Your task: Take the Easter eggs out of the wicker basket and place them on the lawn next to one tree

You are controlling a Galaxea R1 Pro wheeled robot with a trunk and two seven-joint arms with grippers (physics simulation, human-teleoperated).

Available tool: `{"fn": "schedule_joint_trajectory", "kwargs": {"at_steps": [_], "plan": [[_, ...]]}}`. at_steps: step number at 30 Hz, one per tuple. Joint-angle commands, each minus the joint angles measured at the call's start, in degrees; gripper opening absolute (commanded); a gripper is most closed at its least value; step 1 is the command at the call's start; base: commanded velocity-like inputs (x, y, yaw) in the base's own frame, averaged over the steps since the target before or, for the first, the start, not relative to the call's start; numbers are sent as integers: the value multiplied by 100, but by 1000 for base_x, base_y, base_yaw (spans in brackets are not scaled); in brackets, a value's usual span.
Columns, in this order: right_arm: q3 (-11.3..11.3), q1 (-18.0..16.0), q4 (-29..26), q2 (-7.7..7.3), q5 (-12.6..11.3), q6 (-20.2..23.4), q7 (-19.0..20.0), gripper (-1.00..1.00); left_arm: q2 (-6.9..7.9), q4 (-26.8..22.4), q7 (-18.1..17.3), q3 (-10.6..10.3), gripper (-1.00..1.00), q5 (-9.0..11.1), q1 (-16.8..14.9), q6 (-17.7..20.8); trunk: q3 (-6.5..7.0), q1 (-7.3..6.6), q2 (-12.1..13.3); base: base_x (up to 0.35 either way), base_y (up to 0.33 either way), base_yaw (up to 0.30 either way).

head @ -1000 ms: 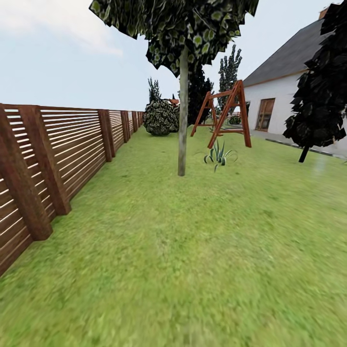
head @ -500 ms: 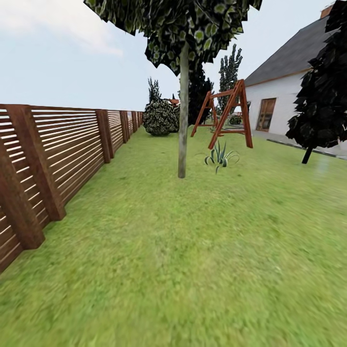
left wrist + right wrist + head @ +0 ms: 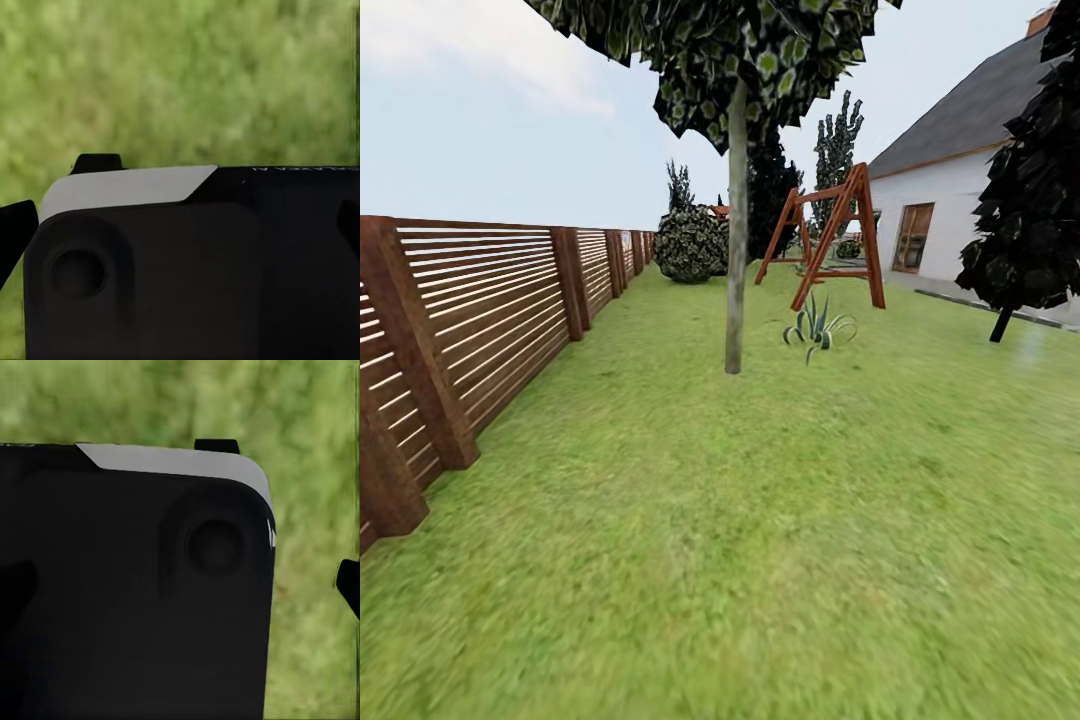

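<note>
Both pincers sit tucked close to the robot's dark body over the grass in the wrist views, and I cannot tell if their fingers are spread or pressed together, because the black housing hides them. For the same reason I cannot tell if an egg is carried.

On progress, my judgement is that the robot is travelling across the lawn (image 3: 760, 520). No egg lies on the grass at the foot of the tree (image 3: 735, 220), so the placing is not done as far as these pictures show, and I cannot say how many eggs are out of the basket.

Counting what is in the head view: one slim pale trunk with dark leaf clumps stands at middle distance, slightly right of centre. One slat fence (image 3: 480, 310) runs along the left side toward the far end. One red swing frame (image 3: 825, 240) stands far right of the trunk, with one spiky plant (image 3: 817, 328) near it. One white house (image 3: 950, 200) is at far right, and one black conifer (image 3: 1030, 190) before it.
</note>
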Motion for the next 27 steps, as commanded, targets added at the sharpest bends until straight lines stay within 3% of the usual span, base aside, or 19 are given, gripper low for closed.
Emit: {"fn": "schedule_joint_trajectory", "kwargs": {"at_steps": [1, 27], "plan": [[0, -3, 5, 1, 2, -19, -1, 100, -1, -12, 3, 1, 100, 2, 2, 3, -5, 3, -2, 256, -214, 0], [0, -3, 5, 21, -7, -19, -1, 100, 40, 25, 30, 40, 100, 11, 7, 3, -5, 3, -2, 226, -251, 0]]}}
